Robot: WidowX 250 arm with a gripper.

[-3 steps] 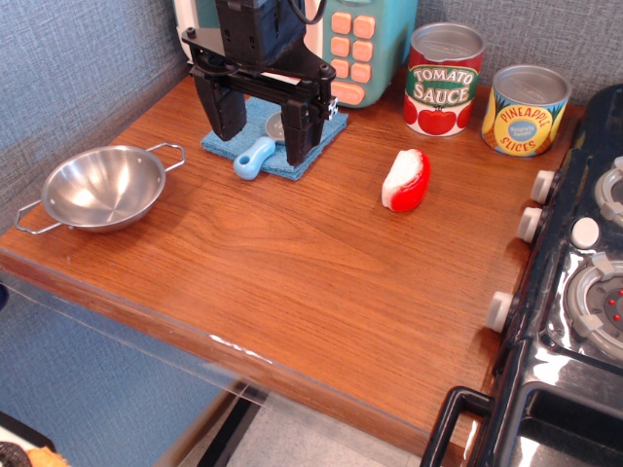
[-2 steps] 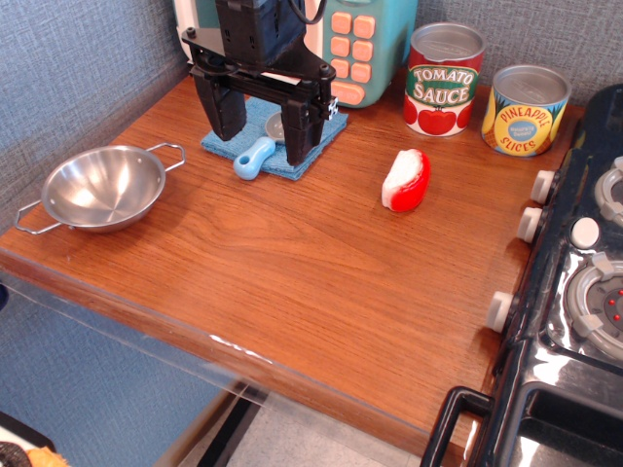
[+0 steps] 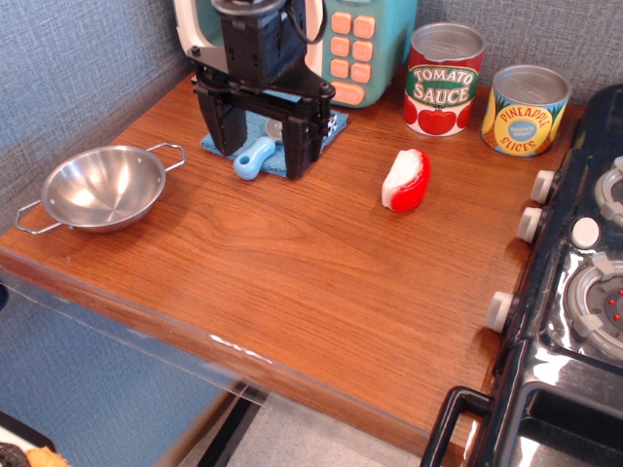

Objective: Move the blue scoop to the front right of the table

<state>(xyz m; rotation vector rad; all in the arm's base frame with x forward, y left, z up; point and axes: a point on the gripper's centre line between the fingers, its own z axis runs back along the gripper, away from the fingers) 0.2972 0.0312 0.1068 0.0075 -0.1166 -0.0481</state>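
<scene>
The blue scoop lies on a flat blue cloth at the back left of the brown table. Its light-blue handle points toward the front left; its grey cup is mostly hidden behind the gripper. My black gripper is open, lowered over the scoop, with one finger left of the handle and the other finger right of it. The fingers stand apart from the handle.
A steel bowl sits at the left edge. A red-and-white oblong toy lies mid-table. A tomato sauce can, a pineapple can and a teal toy microwave stand at the back. A black toy stove fills the right side.
The gripper has come down lower around the scoop and its fingers stand as far apart as before. The scoop has not moved.
</scene>
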